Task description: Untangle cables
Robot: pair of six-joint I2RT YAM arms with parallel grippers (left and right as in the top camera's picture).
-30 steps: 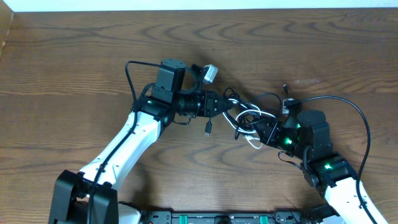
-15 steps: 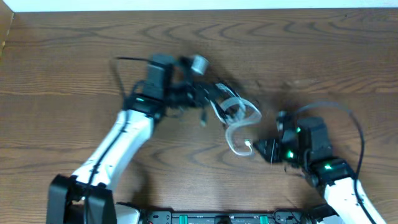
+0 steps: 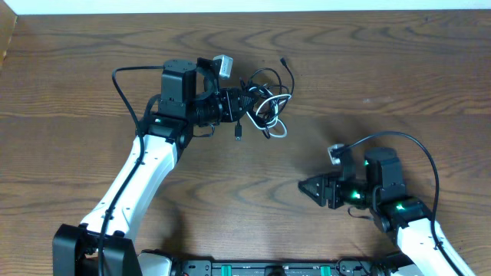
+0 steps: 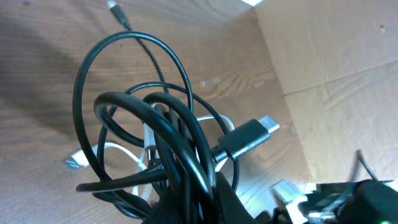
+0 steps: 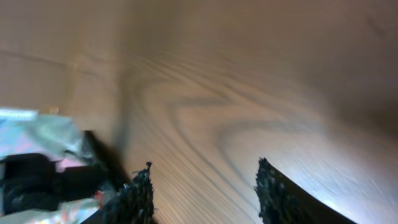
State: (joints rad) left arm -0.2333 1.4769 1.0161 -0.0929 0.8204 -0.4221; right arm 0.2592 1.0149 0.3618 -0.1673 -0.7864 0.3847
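Across the wooden table [image 3: 399, 69], the knot has travelled up and left since a second ago, away from the right gripper [image 3: 308, 186]. Now the left gripper [image 3: 247, 107] is clamped tight on the tangled cables [image 3: 268, 100] at upper centre: black loops with the white cable [image 3: 278, 129] threaded through. Well apart, the right gripper stands parted, holding nothing. One black USB plug [image 4: 249, 138] juts from the bundle

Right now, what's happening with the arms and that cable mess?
The left gripper is shut on the cables, a knotted bundle of black and white cords held well above the table. The right gripper is open and empty, nearer the robot's base and clear of the bundle. The cords are not separated yet.
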